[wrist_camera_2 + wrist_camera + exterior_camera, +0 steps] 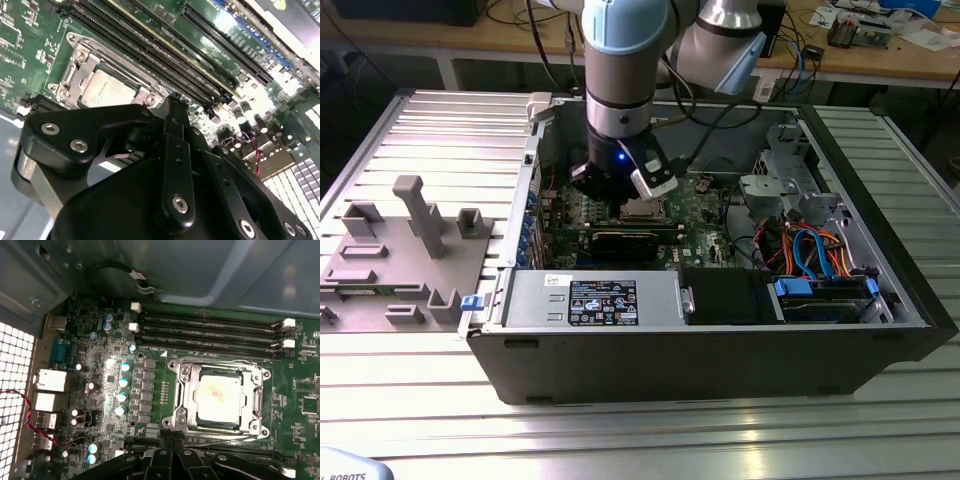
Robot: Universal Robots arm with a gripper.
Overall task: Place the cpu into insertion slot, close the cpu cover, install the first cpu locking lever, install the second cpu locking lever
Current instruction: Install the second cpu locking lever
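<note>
One arm reaches down into the open computer case [910,300], its gripper [172,452] hanging just above the green circuit board [125,430], close beside the insertion slot [218,397]. The black fingers [165,460] look pressed together, clenched on nothing. One cpu [218,394] lies flat in that slot, silver top facing up, with one cpu cover [182,390] framing it. Being square, the chip shows no long axis. Beyond the slot run four long black memory slots [210,332], parallel to its edge. At the exterior view's left of the case sits a grey fixture tray [380,270].
</note>
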